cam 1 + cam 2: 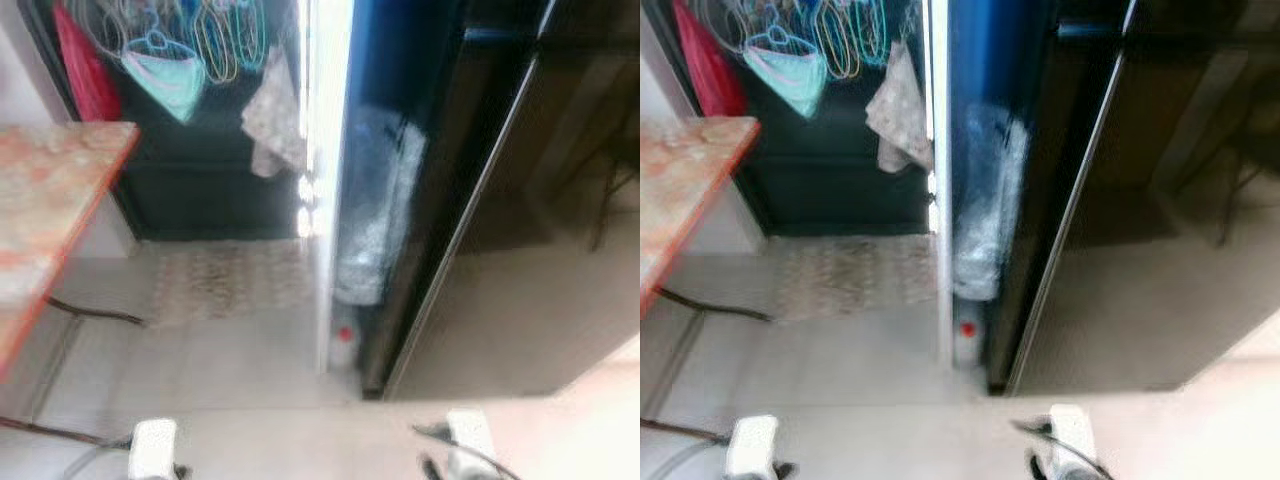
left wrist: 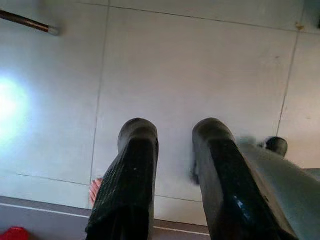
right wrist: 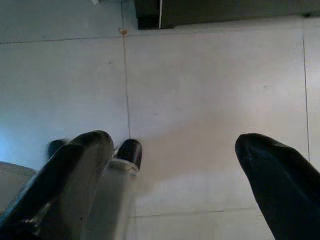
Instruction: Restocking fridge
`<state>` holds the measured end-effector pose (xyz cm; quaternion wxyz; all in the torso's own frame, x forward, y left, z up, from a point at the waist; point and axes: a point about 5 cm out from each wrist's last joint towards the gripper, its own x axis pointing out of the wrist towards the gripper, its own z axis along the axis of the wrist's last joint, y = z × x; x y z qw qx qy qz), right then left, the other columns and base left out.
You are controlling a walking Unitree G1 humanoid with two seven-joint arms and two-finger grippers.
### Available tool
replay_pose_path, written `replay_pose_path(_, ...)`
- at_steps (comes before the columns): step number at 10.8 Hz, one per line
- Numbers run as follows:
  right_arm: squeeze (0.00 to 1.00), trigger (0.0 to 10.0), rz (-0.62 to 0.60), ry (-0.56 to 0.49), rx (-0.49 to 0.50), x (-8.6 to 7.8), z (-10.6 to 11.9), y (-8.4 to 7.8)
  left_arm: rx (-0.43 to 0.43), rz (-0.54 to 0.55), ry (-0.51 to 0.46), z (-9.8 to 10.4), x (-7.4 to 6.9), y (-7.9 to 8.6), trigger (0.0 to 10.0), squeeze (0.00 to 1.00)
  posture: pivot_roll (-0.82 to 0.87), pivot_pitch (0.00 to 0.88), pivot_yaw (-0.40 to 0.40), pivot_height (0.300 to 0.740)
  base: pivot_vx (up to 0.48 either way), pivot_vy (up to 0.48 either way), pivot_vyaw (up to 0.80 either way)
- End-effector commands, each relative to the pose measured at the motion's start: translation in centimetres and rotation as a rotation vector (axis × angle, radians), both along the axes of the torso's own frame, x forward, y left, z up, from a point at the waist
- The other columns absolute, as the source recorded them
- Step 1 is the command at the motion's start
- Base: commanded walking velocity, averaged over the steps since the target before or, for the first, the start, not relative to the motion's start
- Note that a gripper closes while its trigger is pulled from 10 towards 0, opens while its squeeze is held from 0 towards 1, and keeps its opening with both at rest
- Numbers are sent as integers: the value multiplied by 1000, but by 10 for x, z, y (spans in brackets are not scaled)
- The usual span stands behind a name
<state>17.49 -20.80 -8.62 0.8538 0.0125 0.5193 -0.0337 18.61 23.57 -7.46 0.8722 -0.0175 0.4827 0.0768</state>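
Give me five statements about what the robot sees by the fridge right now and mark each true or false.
1. The black fridge has its door shut. True.
2. The right gripper grips a bottle. False: its jaws stand wide apart over bare floor tiles, holding nothing.
3. Clothes hangers hang in the dark doorway ahead. True.
4. A bottle with a red cap stands on the orange table. False: it stands on the floor beside the fridge.
5. The left gripper rests on the table. False: it hangs over the floor, jaws slightly apart and empty.
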Motion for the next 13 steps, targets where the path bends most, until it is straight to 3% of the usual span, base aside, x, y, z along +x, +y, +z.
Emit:
replay_pose_path(1, 0, 10000, 9, -14, 8, 5, 2, 5, 15, 11, 9, 0, -2, 6, 10000, 0, 36, 0, -29, 740, 0, 375, 0)
replay_pose_path(5, 0, 10000, 32, -14, 6, 7, 3, 4, 31, -9, 15, 1, -1, 6, 10000, 0, 50, 0, -33, 740, 0, 0, 0)
replay_pose_path(13, 0, 10000, 53, -20, -2, 8, 3, 2, 31, -13, 18, 1, 0, 4, 10000, 0, 31, 0, -22, 740, 0, 0, 800)
